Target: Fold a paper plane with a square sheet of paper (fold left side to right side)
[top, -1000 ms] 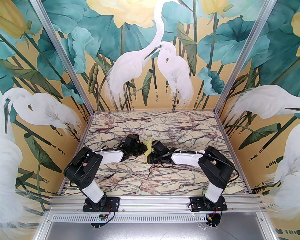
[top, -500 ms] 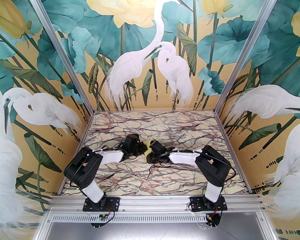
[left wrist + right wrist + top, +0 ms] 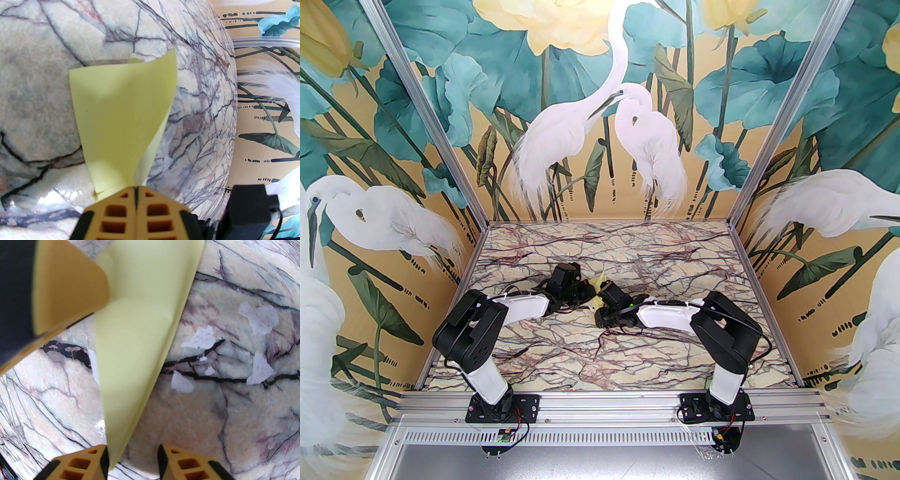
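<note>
the marbled surface (image 3: 628,356) is carrying the work near its centre. the pale yellow paper plane (image 3: 121,117) is spanning the gap between the two claws. the left claw (image 3: 136,190) is pinching one end of it, fingers pressed together. the right claw (image 3: 132,456) is standing spread, the plane's pointed tip lying between its fingers. small white scraps (image 3: 259,318) are lying beside the plane.

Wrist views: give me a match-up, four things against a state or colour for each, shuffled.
Column 1
1. left gripper
2. right gripper
3. paper plane
4. white scraps

Column 2
A. lying loose on the marble table
B. pale yellow, folded
C. jaws apart, the plane's tip between them
D. shut on the paper plane

Pairs: 1-D, 2-C, 3-B, 4-A
</note>
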Robot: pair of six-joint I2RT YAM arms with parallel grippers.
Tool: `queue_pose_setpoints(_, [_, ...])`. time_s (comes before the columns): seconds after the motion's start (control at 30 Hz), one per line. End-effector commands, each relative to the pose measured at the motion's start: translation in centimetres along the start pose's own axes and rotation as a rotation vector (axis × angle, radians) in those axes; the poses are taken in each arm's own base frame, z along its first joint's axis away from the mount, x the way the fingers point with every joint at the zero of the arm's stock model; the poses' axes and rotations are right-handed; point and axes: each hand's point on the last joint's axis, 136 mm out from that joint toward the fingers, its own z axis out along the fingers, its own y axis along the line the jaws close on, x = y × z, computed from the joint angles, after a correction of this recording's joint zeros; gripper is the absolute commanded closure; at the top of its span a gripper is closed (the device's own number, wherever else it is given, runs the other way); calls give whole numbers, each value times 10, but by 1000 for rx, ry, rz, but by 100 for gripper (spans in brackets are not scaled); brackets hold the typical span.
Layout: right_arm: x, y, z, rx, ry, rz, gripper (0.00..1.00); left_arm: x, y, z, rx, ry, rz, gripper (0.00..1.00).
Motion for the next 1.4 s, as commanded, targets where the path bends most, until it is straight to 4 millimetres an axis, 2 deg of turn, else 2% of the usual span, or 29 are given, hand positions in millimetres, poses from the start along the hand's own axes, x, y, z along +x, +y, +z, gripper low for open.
queue_pose_setpoints(0.0, [9,-15,-2,69,26,-27,60,2,3,5,-6,37,25,98])
queue_pose_setpoints(0.8, [16,-24,-6,86,36,-68,73,-8,7,25,-34,68,110,96])
queue_pose_setpoints(0.93, [16,-22,-8,64,34,-67,68,-9,8,27,-34,69,107,96])
queue_pose_setpoints(1.17, [1,4,-28,-196,-7,21,59,-8,9,30,-29,68,103,96])
queue_pose_setpoints(1.27, [-10,7,-38,-336,-31,109,62,-8,9,31,-24,67,101,96])
queue_pose_setpoints(1.37, [-23,6,-45,-457,-56,195,72,-8,10,32,-26,68,102,96])
